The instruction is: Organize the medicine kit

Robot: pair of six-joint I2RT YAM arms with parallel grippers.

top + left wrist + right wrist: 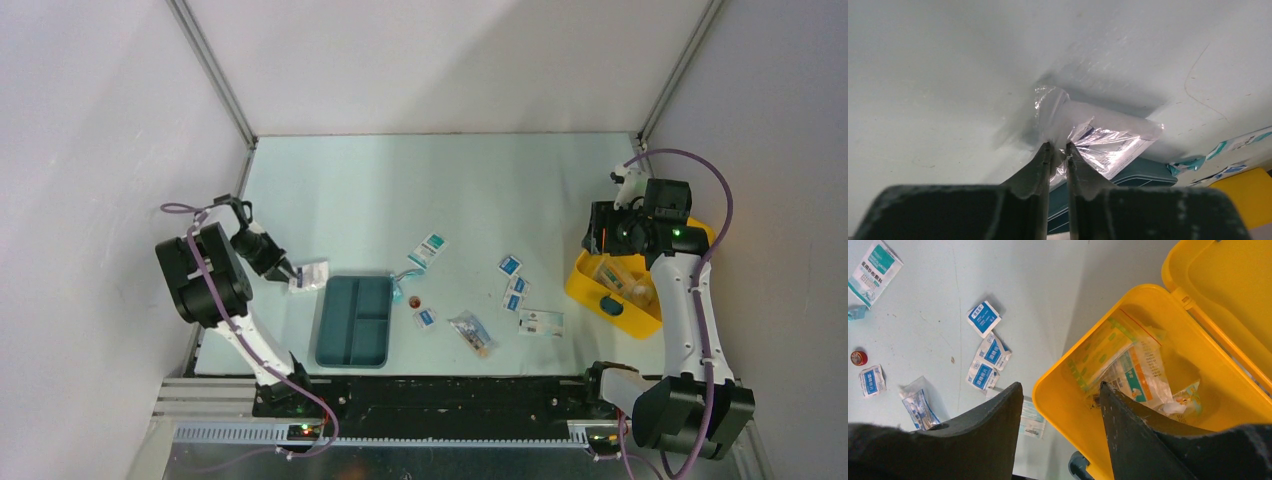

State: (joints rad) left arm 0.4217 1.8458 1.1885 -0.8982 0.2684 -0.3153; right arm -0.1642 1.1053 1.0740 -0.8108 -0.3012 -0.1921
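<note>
The medicine kit point(590, 285), a bright-yellow case with its lid open, stands at the right; it also shows in the right wrist view point(1148, 305) with plastic packets inside point(1128, 365). My right gripper point(607, 232) point(1060, 390) is open and empty above the kit's left rim. My left gripper point(290, 272) point(1058, 147) is shut on the edge of a clear plastic packet point(310, 275) point(1098, 140), held just left of the dark-teal divided tray point(355, 320).
Loose white-and-blue packets point(512, 285) lie between the tray and the kit, with a teal-printed packet point(428, 250), a clear bag point(472, 332), a flat white packet point(541, 322) and a small red cap point(416, 300). White walls close in left, right and back.
</note>
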